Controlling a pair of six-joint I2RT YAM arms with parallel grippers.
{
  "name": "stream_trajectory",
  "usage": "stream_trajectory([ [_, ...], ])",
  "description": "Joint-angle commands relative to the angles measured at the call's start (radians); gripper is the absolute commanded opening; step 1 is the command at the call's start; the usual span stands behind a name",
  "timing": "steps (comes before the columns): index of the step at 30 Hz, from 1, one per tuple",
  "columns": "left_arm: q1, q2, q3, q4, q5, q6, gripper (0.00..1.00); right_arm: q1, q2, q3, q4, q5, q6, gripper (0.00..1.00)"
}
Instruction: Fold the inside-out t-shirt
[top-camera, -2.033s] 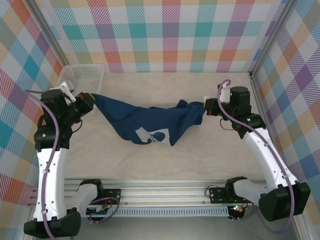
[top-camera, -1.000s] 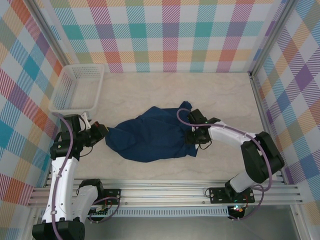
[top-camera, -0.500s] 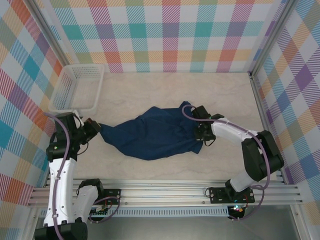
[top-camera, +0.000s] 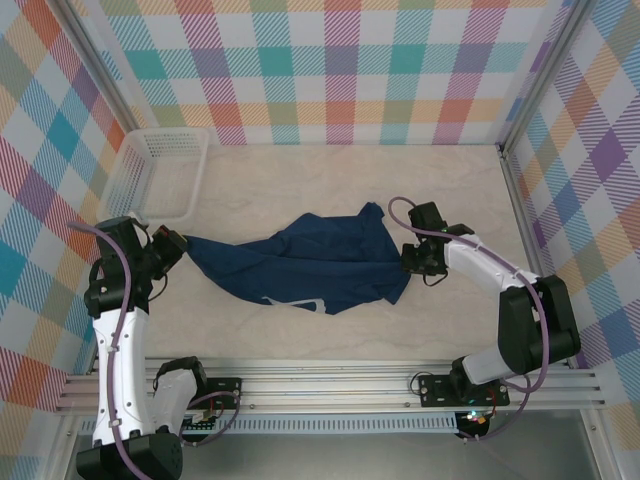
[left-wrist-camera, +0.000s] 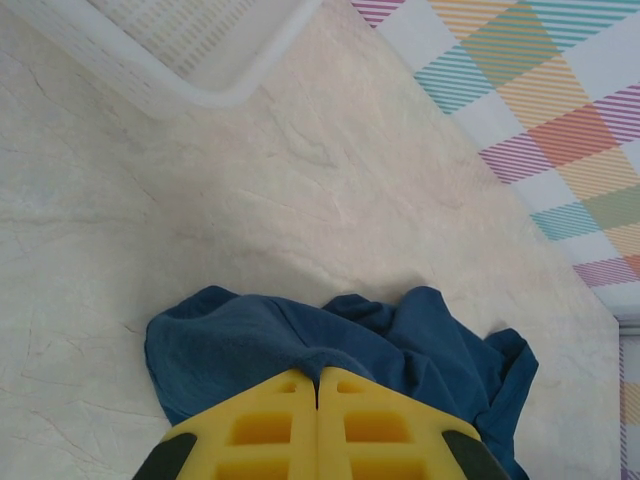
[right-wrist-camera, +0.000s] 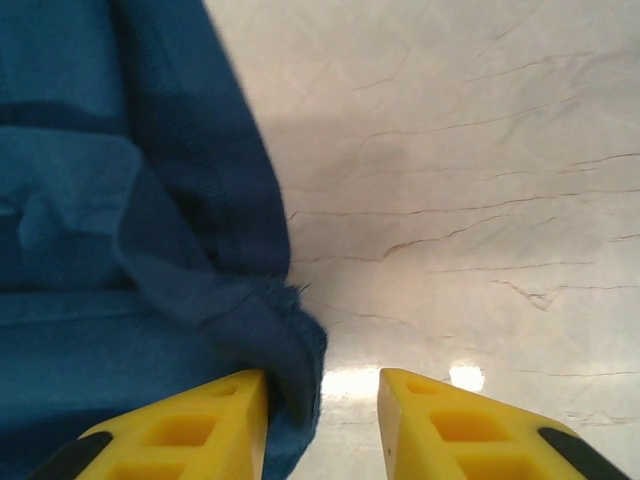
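Since half a second earlier the left gripper (top-camera: 180, 243) had pulled a bit further out and away from the arm bases, dragging the inside-out t-shirt (top-camera: 310, 265) into a longer, flatter shape, and the right gripper (top-camera: 408, 262) had slid outward off the cloth. In the left wrist view the left gripper (left-wrist-camera: 317, 375) had its yellow fingers pressed together, pinching a bunched edge of the t-shirt (left-wrist-camera: 400, 330) right at the tips; the fabric ran from that pinch toward the other arm. Beyond the left gripper, well apart on the far side, sat the white mesh basket (top-camera: 135, 170), its rim (left-wrist-camera: 230, 95) at the top of the wrist view. The right gripper (right-wrist-camera: 322, 380) had its fingers spread, holding nothing; the shirt's hemmed edge (right-wrist-camera: 100, 200) lay just beside its left finger, reaching into the gap, with bare table (right-wrist-camera: 480, 150) past the right finger. A pale patch (top-camera: 297, 302) showed on the shirt's near edge, between both grippers.
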Motion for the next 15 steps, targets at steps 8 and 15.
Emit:
stream_trajectory([
  [8, 0.014, -0.002, -0.015, 0.023, 0.035, 0.035, 0.0, -0.017, -0.018, 0.004, 0.011, -0.092, -0.007, 0.46],
  [15, 0.015, -0.001, -0.023, 0.031, 0.054, 0.034, 0.0, -0.032, 0.065, 0.031, 0.044, -0.126, -0.031, 0.5],
])
